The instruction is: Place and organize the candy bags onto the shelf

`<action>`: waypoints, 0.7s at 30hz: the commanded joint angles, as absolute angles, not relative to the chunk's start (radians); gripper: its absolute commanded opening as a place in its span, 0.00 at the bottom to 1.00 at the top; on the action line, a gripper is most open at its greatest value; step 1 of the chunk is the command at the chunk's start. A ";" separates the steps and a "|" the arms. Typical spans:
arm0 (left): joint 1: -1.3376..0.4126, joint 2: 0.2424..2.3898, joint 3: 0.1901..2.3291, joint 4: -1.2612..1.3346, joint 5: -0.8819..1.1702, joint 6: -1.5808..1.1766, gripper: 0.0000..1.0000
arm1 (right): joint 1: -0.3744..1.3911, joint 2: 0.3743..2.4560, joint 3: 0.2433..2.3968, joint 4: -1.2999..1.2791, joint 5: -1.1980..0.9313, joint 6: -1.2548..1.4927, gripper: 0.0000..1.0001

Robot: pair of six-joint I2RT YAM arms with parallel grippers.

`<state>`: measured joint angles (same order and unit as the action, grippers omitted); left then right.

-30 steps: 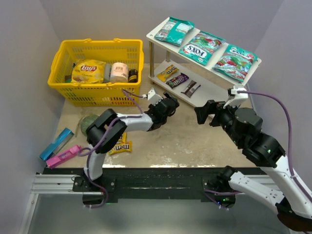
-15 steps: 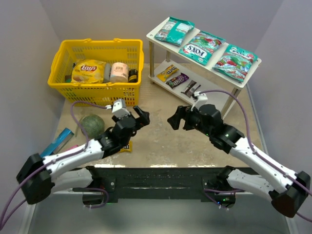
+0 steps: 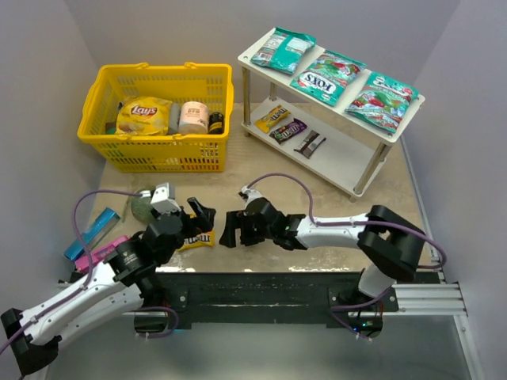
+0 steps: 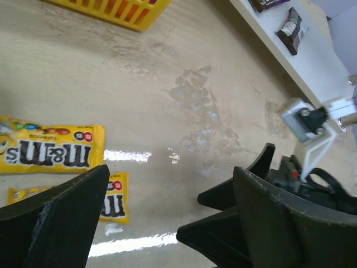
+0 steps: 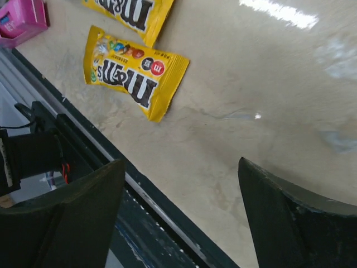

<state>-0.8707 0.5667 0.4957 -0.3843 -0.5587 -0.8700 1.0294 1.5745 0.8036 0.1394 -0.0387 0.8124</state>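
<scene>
Your top camera looks steeply down toward twelve o'clock. Both wrist cameras sit close over the table (image 3: 261, 158), sharing the yellow M&M's packets (image 5: 134, 78) at seven o'clock.

"m&m's" on 2 yellow packets (image 4: 47, 152), "FOX'S" on middle teal bag (image 3: 326, 77), "Lay's" on yellow chip bag (image 3: 144, 115)

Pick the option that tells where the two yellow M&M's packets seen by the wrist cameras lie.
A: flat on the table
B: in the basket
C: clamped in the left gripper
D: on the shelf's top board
A: in the left wrist view the two packets lie flat on the table, close together, with nothing holding them.
</scene>
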 commanded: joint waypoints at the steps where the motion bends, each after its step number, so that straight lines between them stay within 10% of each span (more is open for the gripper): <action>1: -0.867 0.470 0.557 -0.531 -0.621 -0.848 0.98 | 1.068 1.667 0.885 0.285 -0.024 0.923 0.79; 21: -0.867 0.357 0.572 -0.652 -0.618 -0.897 0.98 | 1.097 1.985 1.089 0.215 -0.055 0.976 0.39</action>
<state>-0.8707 0.3656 0.5545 -0.6437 -0.6094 -0.8780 1.0885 1.9759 1.0771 0.2588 -0.0662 0.9764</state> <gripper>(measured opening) 0.979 0.452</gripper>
